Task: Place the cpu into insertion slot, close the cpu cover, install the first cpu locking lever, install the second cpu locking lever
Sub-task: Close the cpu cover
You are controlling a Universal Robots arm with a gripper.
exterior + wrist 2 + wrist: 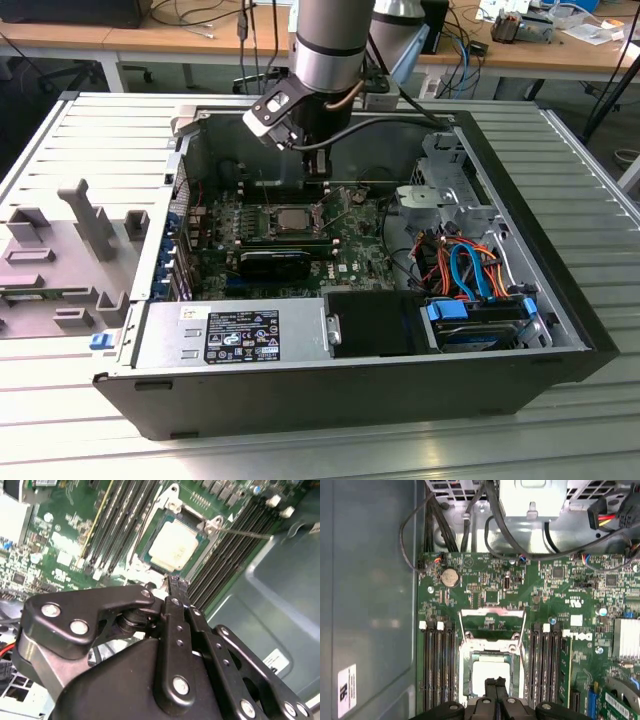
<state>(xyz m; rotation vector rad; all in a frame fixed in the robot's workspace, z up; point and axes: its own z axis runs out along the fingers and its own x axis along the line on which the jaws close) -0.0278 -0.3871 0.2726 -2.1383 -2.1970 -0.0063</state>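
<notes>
The cpu (490, 672) lies flat in the insertion slot (466, 672), its pale metal top facing up, with a strip of its green edge showing in the second wrist view. The cpu cover (492, 612) stands raised along one edge of the socket, not down over the chip. A thin wire locking lever (245, 532) juts out across the black memory slots (437, 665) beside the socket. The gripper (495, 682) hangs just above the chip's near edge, its two black fingers pressed together with nothing between them. Around the socket spreads the green motherboard (580, 590), with a coin cell battery (451, 577) further out. In the exterior view the board sits inside an open computer case (560, 290) on a slatted metal table (80, 150).
</notes>
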